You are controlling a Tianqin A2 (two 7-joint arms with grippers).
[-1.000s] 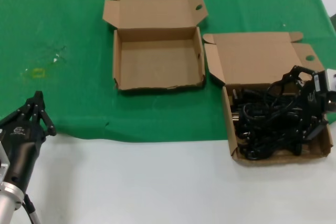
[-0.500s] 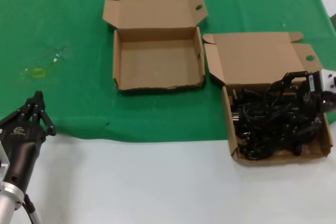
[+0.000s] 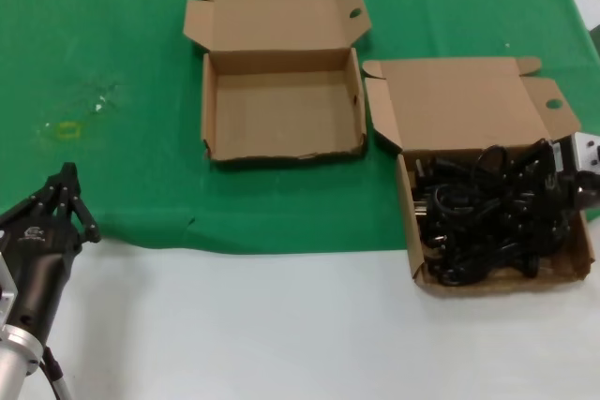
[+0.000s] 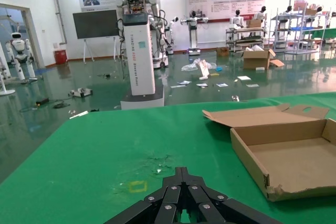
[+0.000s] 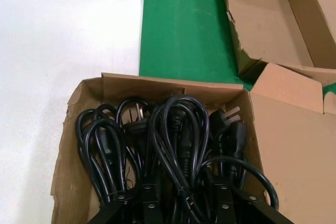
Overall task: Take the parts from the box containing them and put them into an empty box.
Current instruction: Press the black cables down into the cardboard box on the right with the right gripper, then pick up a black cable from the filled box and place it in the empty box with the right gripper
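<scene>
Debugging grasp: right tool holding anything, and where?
Cannot tell. The right tool sits among the power cords in their box; no grip is visible.

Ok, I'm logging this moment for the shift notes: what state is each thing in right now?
box of cords: lid open, full, on the robot's right.
power cords: coiled, tangled, all in that box.
empty box: lid open, nothing inside.
right gripper: down among the cords at the box's middle.
left gripper: shut, idle at the near left, holding nothing.
</scene>
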